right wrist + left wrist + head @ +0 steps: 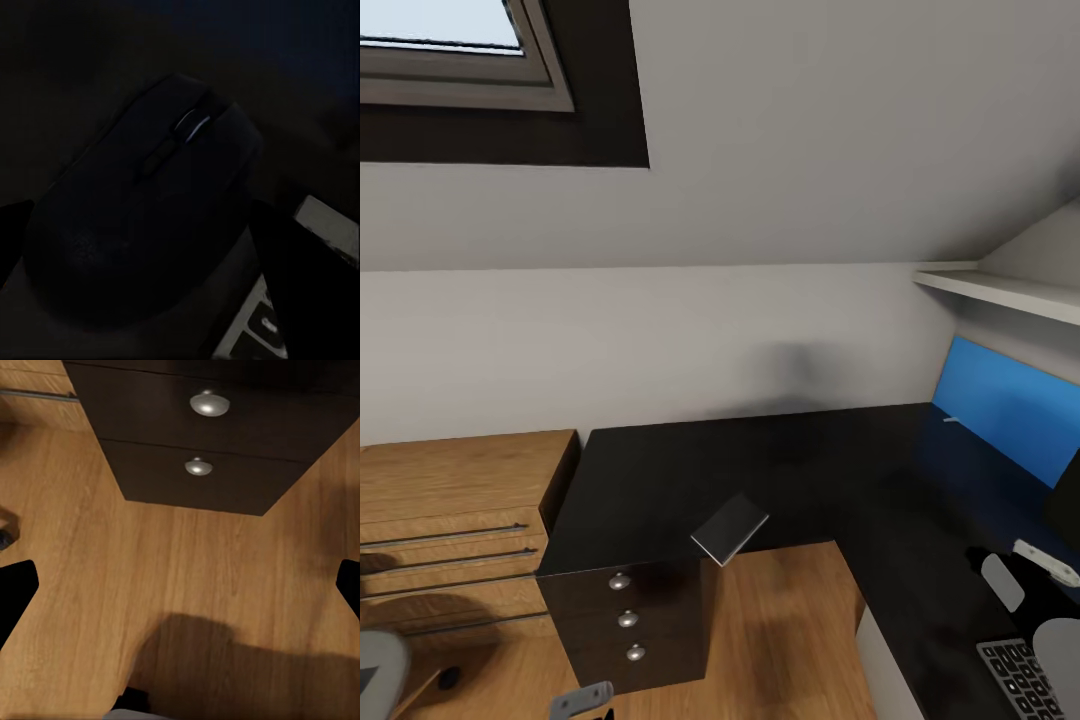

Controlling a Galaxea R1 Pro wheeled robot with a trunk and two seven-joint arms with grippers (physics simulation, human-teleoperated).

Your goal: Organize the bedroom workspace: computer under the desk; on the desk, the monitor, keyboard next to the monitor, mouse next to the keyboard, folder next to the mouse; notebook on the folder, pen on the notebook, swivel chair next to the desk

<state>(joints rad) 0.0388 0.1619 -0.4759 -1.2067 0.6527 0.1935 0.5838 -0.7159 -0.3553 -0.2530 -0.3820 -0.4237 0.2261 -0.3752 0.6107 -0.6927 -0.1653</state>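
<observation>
My right gripper is open, its fingers standing on either side of the black mouse, close above it. The keyboard lies at the desk's near right, and its keys show beside the mouse. On the black desk, the grey notebook overhangs the inner front edge. The thin pen lies far back by the blue wall panel. A black edge of the monitor shows at the far right. My left gripper hangs open over the wood floor before the drawer pedestal. The folder and computer are out of view.
A light wooden dresser stands left of the desk. A grey part of the swivel chair shows at the bottom left. A white shelf juts out above the blue wall panel. A sloped ceiling with a skylight is overhead.
</observation>
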